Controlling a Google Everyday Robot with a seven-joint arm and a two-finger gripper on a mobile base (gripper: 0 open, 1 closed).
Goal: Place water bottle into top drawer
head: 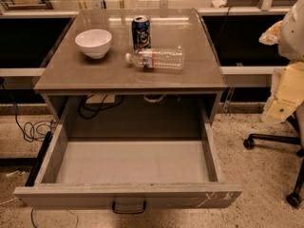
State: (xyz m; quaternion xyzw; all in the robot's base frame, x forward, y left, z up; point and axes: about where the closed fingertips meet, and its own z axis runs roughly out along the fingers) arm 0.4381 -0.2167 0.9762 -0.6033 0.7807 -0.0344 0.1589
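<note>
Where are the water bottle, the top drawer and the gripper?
water bottle (164,59): camera view, on its clear ribbed body.
top drawer (133,163): camera view, on its bare grey floor.
gripper: not in the camera view.

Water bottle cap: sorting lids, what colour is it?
The water bottle cap is white, seen in the camera view; tool not in view.

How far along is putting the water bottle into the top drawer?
Done: the wide shallow grey top drawer stands pulled open, no bottle inside. In hand: nothing; the gripper is not in view. Left: the small clear ribbed plastic water bottle lies on its side on the brown-grey tabletop, in front of the dark blue drink can, so grasping, carrying and placing it all remain.
</note>
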